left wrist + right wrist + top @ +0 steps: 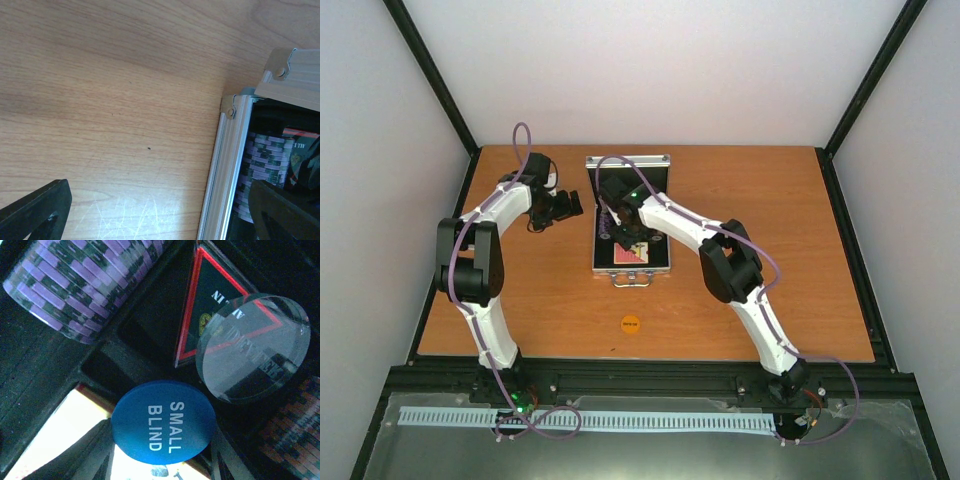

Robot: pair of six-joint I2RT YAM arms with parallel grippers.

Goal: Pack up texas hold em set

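Right gripper point(162, 460) is pinching the blue disc point(163, 429) over the open case point(225, 165) near the table's far edge, ready for seating beside the clear disc point(252, 347). Left gripper point(160, 210) is hovering wide and empty at the case's left wall.

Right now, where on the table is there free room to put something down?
Bare wood: far right of the table, and either side of the orange disc at the front. Crowded: inside the case, and between it and the left claw.
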